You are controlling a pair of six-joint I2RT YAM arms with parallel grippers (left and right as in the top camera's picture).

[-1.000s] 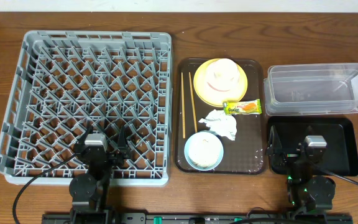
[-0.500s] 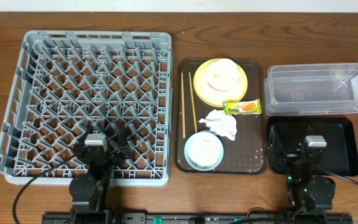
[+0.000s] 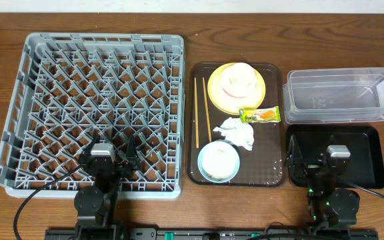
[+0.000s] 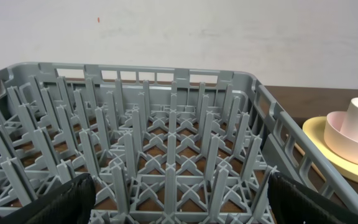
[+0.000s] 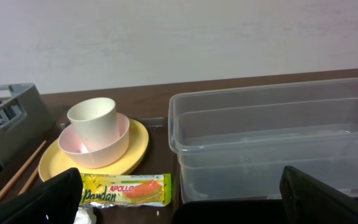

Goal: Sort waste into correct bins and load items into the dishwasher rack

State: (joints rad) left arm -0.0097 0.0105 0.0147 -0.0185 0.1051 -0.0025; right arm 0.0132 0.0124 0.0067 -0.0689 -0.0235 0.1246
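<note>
**No change: both arms parked, sorting not started**

Overhead: nothing has moved over the last second. The left tool point(image 3: 110, 155) sits over the front edge of the dishwasher rack point(image 3: 19, 100), and the right tool point(image 3: 312, 163) over the black tray point(image 3: 369, 153). Tissue point(image 3: 239, 131), wrapper point(image 3: 259, 115), chopsticks point(image 3: 202, 110), yellow plate point(image 3: 259, 93) and blue bowl point(image 3: 219, 161) all lie on the brown tray point(image 3: 275, 177). The clear tub point(image 3: 342, 97) holds nothing visible.

Left wrist: the tool is spread wide and holds nothing. The rack pegs are bare.

Right wrist: the tool is spread wide and holds nothing, with the wrapper just ahead. A cup point(image 5: 93, 121) stands in a pink bowl point(image 5: 120, 146) on the plate.

Judgement: the task is unstarted, and the wrapper is likely the easiest first pick.

black arms point(image 3: 97, 181) — grey wrist caps point(image 3: 339, 152), looping black cables point(image 3: 27, 202).
</note>
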